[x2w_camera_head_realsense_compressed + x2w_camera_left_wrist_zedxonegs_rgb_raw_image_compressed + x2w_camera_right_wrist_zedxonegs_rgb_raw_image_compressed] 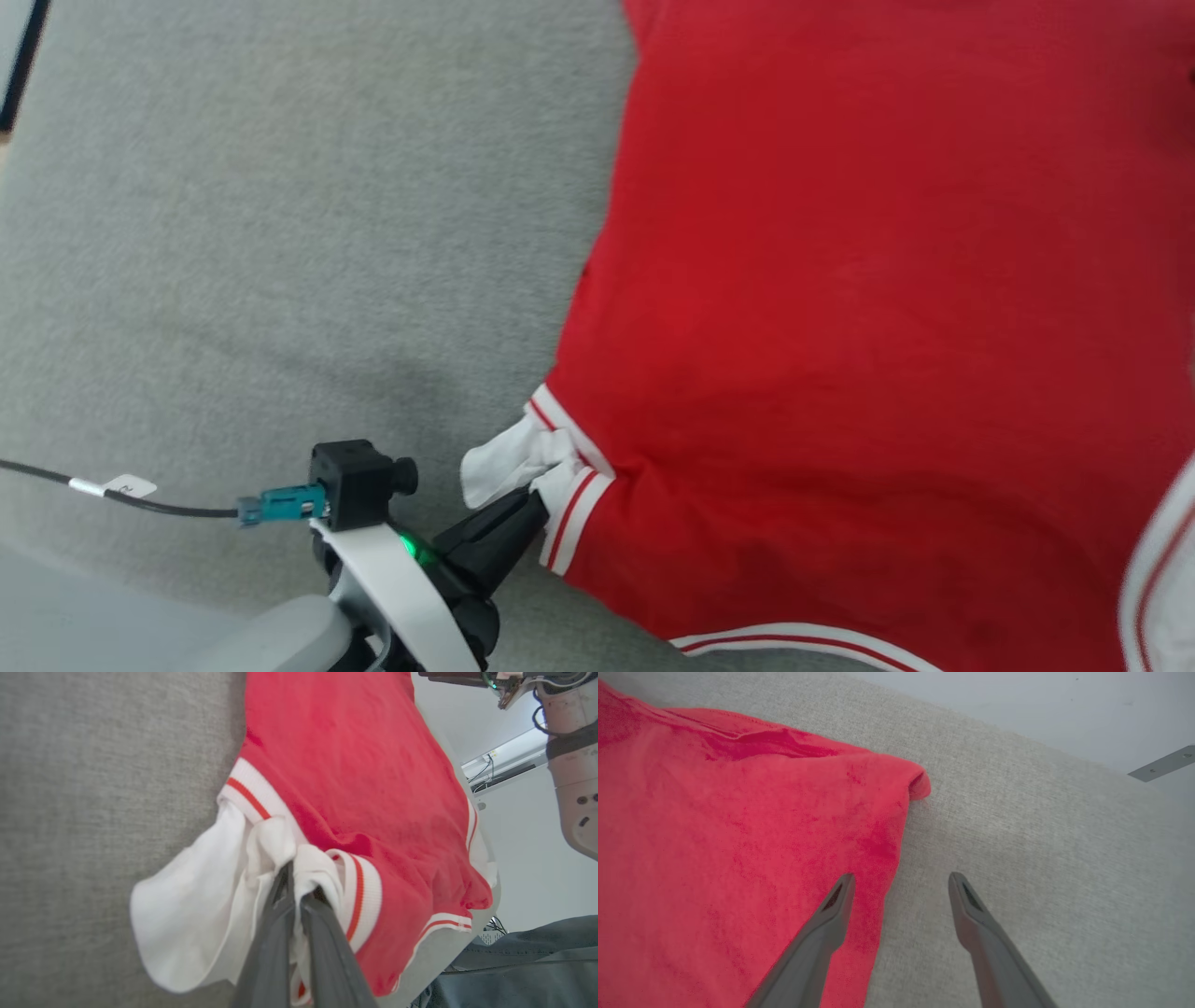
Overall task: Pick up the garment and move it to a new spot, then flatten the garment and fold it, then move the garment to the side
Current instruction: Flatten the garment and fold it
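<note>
- A grey woven surface [280,233] spreads under everything, with the shirt [840,327] lying on its right half in the head view, red body mostly spread out.
- The left gripper [532,509] has its two dark fingers pressed together on a bunch of the white sleeve [196,914], right by the red-and-white striped trim [359,896]. The loose part of the sleeve sags off to one side of the pinch.
- The right gripper [901,882] is spread wide and holds nothing. One finger sits over the shirt's red edge and the other over bare grey surface, near a rounded corner of the cloth.
- This looks like the flattening step: one sleeve is pinched while the far edge lies free.
- The next move probably calls for the right gripper to close on that red edge or corner. The two arms could then draw the cloth apart and lay it smooth before any fold.
- The shirt's upper face is plain red, soft and slightly fuzzy, with shallow creases fanning out from the pinched sleeve and a small ridge near the far corner. More striped trim runs along its near hem.
</note>
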Controlling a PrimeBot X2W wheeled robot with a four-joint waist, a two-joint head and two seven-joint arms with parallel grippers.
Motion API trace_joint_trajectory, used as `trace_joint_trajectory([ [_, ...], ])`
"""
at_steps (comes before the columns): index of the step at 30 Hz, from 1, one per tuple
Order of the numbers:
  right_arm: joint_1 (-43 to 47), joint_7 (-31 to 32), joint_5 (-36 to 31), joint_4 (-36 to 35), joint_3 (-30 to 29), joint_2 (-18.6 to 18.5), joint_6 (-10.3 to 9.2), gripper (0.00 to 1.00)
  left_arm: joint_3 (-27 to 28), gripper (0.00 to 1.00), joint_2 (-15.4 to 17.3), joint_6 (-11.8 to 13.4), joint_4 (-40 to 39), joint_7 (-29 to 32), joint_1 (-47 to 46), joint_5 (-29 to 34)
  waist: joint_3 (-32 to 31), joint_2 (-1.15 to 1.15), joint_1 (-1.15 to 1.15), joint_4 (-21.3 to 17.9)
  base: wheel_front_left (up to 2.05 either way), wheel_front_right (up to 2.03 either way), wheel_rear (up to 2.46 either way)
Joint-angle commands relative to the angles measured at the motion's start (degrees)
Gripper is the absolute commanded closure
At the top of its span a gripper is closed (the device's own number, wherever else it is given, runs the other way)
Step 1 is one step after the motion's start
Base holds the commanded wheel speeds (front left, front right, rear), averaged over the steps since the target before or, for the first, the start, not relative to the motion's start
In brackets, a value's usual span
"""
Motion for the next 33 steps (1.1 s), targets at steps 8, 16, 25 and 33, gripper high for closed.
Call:
trace_joint_trajectory([
  [8,-5.8,1.9,-3.7,10.1,1.2,0.6,-0.01,0.00,-1.0,1.00,-1.8,0.1,-1.6,-0.3,-2.6,2.5,3.2,0.00,0.00,3.8,0.00,0.00,0.00],
  [16,-4.4,1.0,-2.1,13.3,3.0,2.4,0.00,1.00,-1.1,1.00,-2.1,0.1,-0.4,-0.3,-2.3,2.1,1.7,0.00,0.00,3.3,0.00,0.00,0.00],
  [25,2.7,-0.5,4.0,6.9,4.4,-2.6,-0.02,1.00,1.9,1.00,-1.1,0.1,0.7,-0.3,1.7,1.5,-4.5,0.00,0.00,-0.9,0.00,0.00,0.00],
  [33,24.7,6.2,13.9,-10.2,2.3,-7.4,-0.02,1.00,5.6,1.00,0.3,0.1,1.8,-0.3,6.3,1.4,-9.1,0.00,0.00,-5.7,0.00,0.00,0.00],
])
